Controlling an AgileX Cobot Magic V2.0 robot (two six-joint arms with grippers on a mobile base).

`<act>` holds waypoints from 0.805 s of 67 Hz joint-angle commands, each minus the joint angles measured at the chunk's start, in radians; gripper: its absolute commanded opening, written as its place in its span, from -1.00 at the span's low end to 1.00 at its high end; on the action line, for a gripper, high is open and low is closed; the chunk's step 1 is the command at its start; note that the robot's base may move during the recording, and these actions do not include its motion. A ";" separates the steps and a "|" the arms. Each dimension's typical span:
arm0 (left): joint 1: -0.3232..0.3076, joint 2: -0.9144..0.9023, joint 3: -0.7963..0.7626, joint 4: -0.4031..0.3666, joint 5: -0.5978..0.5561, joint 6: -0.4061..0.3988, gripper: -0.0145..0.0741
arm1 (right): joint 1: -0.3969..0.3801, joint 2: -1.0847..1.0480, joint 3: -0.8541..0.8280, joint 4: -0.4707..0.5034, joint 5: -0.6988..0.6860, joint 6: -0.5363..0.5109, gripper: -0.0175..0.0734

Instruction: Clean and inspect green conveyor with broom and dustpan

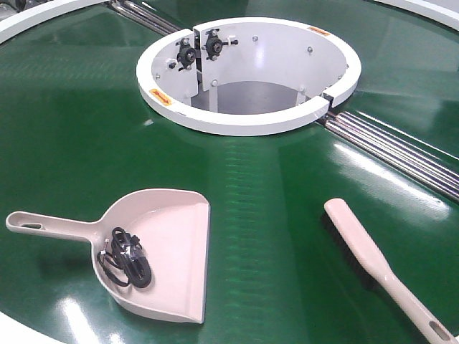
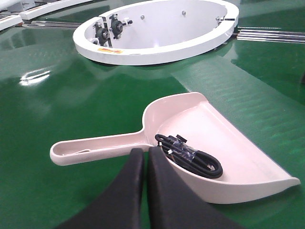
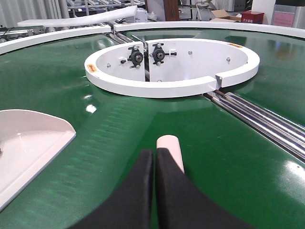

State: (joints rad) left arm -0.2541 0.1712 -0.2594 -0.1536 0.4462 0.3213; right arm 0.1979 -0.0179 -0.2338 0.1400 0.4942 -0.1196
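In the front view we saw the conveyor [image 1: 86,122] filling the frame, its glossy green belt carrying both cleaning things. The white ring [image 1: 247,122] sat at 12 o'clock, with rollers [image 1: 401,150] running off toward 3 o'clock. The dustpan [image 1: 168,258] lay flat at 7 o'clock, handle pointing to 9 o'clock, flat edge facing 3 o'clock. A coiled black cable [image 1: 125,259] lay inside it near the handle end. The broom [image 1: 366,251] lay at 4 o'clock, well apart from the dustpan, bristles down, its slotted handle toward 5 o'clock. Neither tool showed in this view.

In the left wrist view we found the left tool [image 2: 145,155] at 6 o'clock with its two dark fingers [image 2: 128,191] pressed together, holding nothing. Its tips lined up in view with the dustpan [image 2: 214,129] where handle meets pan, but were well clear of it. The cable [image 2: 190,157] lay just at 3 o'clock of them.

In the right wrist view the right tool [image 3: 155,155] was likewise closed on nothing, fingers [image 3: 178,195] together at 6 o'clock. The broom's [image 3: 170,148] rounded end showed just beyond the tips. The dustpan's [image 3: 28,143] edge lay at 9 o'clock.
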 commanded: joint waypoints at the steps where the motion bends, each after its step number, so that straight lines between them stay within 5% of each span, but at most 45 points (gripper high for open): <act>1: -0.004 0.010 -0.012 -0.010 -0.073 -0.009 -0.69 | -0.003 -0.008 -0.024 0.003 -0.081 0.001 -0.64; 15: 0.055 -0.036 0.106 -0.004 -0.201 -0.027 -0.69 | -0.003 -0.008 -0.024 0.003 -0.081 0.001 -0.64; 28: 0.099 -0.168 0.323 0.137 -0.520 -0.282 -0.69 | -0.003 -0.008 -0.024 0.002 -0.083 0.001 -0.64; 38: 0.097 -0.199 0.318 0.169 -0.425 -0.333 -0.69 | -0.003 -0.008 -0.024 0.003 -0.083 0.001 -0.64; 54: 0.098 -0.199 0.318 0.169 -0.434 -0.321 -0.69 | -0.003 -0.008 -0.024 0.003 -0.083 0.001 -0.64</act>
State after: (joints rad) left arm -0.1589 -0.0129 0.0274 0.0145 0.0903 0.0080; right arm 0.1979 -0.0179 -0.2338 0.1411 0.4942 -0.1196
